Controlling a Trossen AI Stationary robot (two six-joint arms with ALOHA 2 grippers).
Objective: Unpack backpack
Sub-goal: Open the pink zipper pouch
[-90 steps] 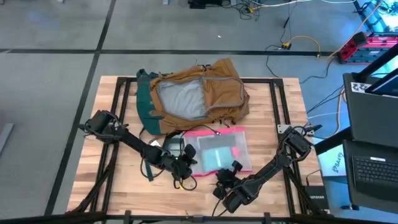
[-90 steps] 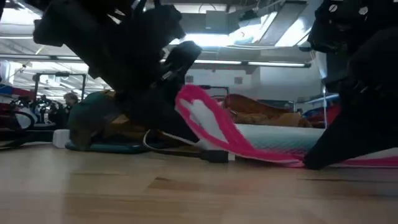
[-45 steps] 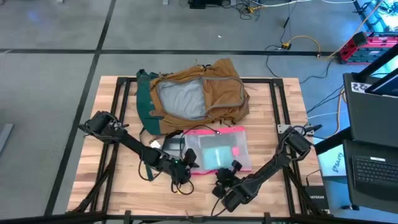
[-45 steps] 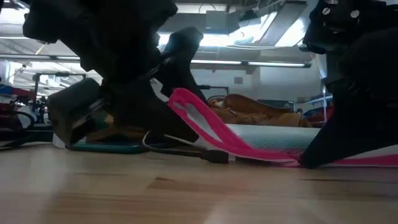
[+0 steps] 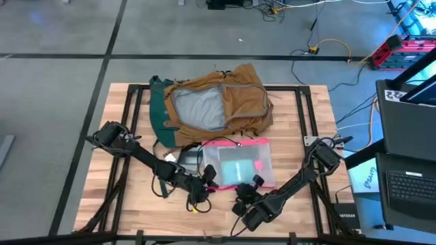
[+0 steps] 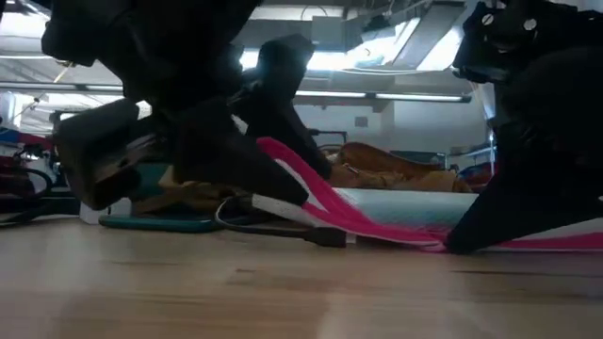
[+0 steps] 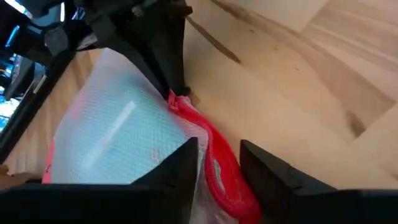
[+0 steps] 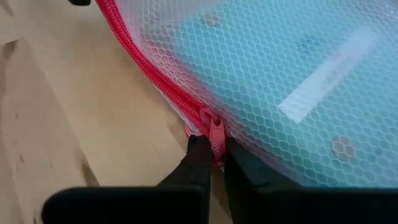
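The tan-brown backpack (image 5: 221, 102) lies at the table's far middle, its opening spread so that the grey lining shows. In front of it, the clear pink-edged zip pouch (image 5: 238, 163) lies mostly flat on the wood. My left gripper (image 5: 206, 181) is shut on the pouch's near left corner. My right gripper (image 5: 254, 185) is shut at the pouch's near edge. The low view shows the pink edge (image 6: 320, 202) rising from the table toward my left gripper. My left gripper pinches the pouch's pink zip edge (image 7: 217, 163) at the near left corner between its two fingers, coming low from the table's left. That corner is raised off the wood; the rest of the pouch lies on the table. My right gripper pinches the pink zipper pull (image 8: 216, 132) on the pouch's near edge between its fingertips (image 8: 199, 155). The fingers come low from the table's near side and slant down. The pouch under them rests on the table.
A black cable (image 6: 283, 226) and a small white item (image 5: 170, 158) lie left of the pouch, near the backpack's teal straps (image 5: 158, 112). Black frame rails (image 5: 133, 109) run along the table's sides. A laptop (image 5: 409, 184) stands beyond the right edge.
My left gripper has turned about its wrist and sunk a little with the pouch's near left corner. The corner now stands lower and flatter, while the rest of the pouch has stayed on the table.
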